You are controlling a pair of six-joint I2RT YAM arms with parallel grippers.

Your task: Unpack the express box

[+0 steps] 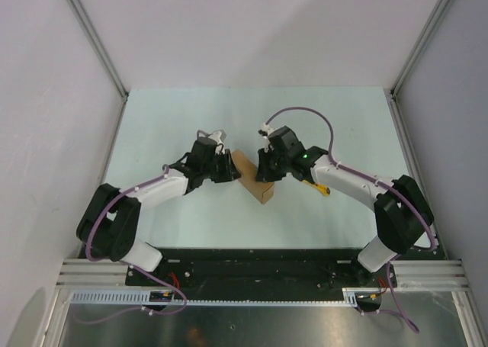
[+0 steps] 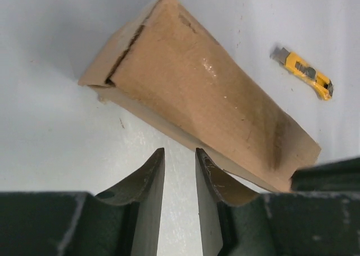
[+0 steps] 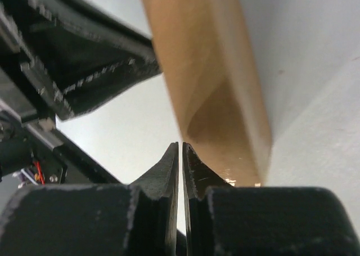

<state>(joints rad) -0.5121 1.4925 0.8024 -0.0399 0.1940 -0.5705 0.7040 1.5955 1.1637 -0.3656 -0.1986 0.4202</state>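
The small oblong brown cardboard express box [image 1: 255, 181] lies on the pale table [image 1: 191, 118] between both grippers; the left gripper [image 2: 180, 152], slightly parted and empty, should brace it while the clenched, empty right gripper [image 3: 180, 145] pries an end flap [image 2: 112, 64].

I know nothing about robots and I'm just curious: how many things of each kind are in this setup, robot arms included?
Cardboard box: 1
Utility knife: 1
Robot arms: 2 (left arm, right arm)
Total: 4
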